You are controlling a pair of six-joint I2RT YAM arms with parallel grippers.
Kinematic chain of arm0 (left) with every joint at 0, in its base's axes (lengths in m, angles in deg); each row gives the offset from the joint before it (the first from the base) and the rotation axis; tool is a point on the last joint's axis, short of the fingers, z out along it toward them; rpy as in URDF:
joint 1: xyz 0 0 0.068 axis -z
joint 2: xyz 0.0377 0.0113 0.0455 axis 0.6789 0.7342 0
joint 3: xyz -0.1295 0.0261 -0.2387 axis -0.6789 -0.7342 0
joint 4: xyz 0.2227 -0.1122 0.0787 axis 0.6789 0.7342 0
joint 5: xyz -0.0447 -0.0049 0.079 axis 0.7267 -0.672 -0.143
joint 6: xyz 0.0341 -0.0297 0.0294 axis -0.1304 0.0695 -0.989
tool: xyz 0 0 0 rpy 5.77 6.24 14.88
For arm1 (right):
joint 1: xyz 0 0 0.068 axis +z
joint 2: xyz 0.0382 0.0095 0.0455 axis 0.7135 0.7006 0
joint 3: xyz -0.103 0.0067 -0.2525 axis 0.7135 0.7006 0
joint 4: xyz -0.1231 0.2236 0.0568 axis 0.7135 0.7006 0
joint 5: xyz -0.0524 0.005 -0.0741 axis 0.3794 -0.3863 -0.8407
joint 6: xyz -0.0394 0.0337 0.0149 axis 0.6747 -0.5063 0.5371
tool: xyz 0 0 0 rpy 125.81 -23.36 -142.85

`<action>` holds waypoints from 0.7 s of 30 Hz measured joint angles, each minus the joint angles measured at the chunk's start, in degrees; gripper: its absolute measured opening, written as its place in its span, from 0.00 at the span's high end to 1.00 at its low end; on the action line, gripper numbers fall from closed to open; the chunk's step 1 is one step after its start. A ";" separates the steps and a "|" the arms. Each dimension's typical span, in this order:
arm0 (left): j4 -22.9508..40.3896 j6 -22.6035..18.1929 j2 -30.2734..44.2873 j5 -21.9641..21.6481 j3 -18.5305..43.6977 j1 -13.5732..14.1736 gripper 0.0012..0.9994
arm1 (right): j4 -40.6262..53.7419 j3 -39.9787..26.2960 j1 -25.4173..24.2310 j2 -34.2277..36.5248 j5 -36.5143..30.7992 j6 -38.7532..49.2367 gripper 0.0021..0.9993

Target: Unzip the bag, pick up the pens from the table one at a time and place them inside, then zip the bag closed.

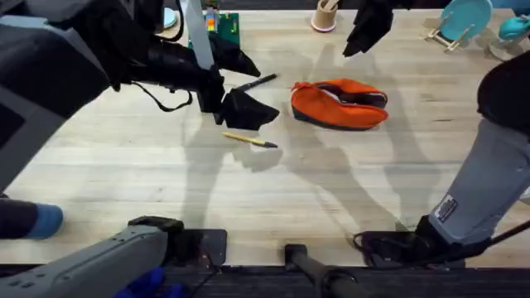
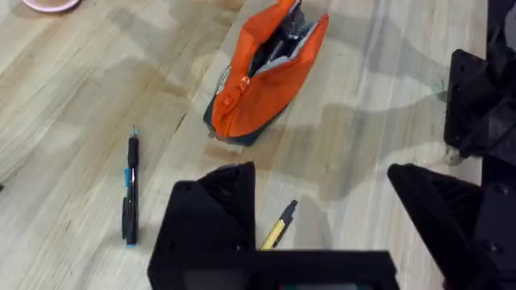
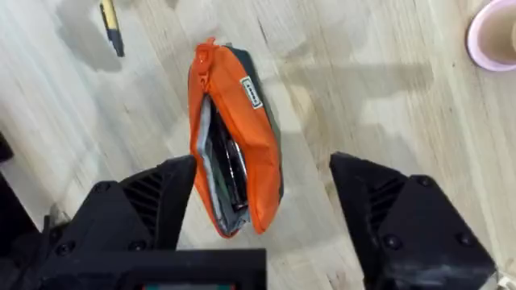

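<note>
The bag (image 1: pixel 339 104) lies unzipped for loading; left gripper (image 2: pixel 322 213) hangs spread above the yellow pen (image 1: pixel 249 140); right gripper (image 3: pixel 262 209) is released too.

Both arms raised, left gripper (image 1: pixel 240 87) and right gripper (image 1: pixel 364 29) fingers apart.

We see the orange bag (image 1: pixel 339 104) standing upright on the light plank worktop (image 1: pixel 273 199), its zipper open and the grey lining showing along the gap. The black pen (image 1: pixel 258 82) lies flat just beside the bag's end, and the yellow pen with a dark tip (image 1: pixel 249 139) lies flat nearby, apart from both.
</note>
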 joint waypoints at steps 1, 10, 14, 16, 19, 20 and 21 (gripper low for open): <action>0.08 0.00 0.00 -0.11 0.00 0.00 0.01 | 0.00 0.00 0.00 -0.01 0.02 -0.31 0.00; 4.49 1.95 0.00 -5.78 0.09 0.00 0.01 | 0.00 0.00 -0.19 -0.01 0.02 -2.41 0.00; 7.54 2.36 0.00 -9.66 1.68 0.00 0.01 | -0.02 0.00 -0.22 -0.01 0.00 -3.08 0.00; 8.96 2.40 0.00 -11.54 3.39 0.00 0.01 | -0.01 0.00 -0.22 0.00 0.01 -3.38 0.00; 11.52 2.49 0.00 -14.46 5.92 0.00 0.01 | 0.00 0.00 -0.22 -0.01 0.02 -3.86 0.00; 12.35 2.53 0.00 -15.43 6.52 0.00 0.01 | 0.00 0.00 -0.22 -0.01 0.02 -4.10 0.00; 13.26 2.51 0.00 -16.54 7.05 0.00 0.01 | 0.00 0.00 -0.22 -0.01 0.02 -4.39 0.00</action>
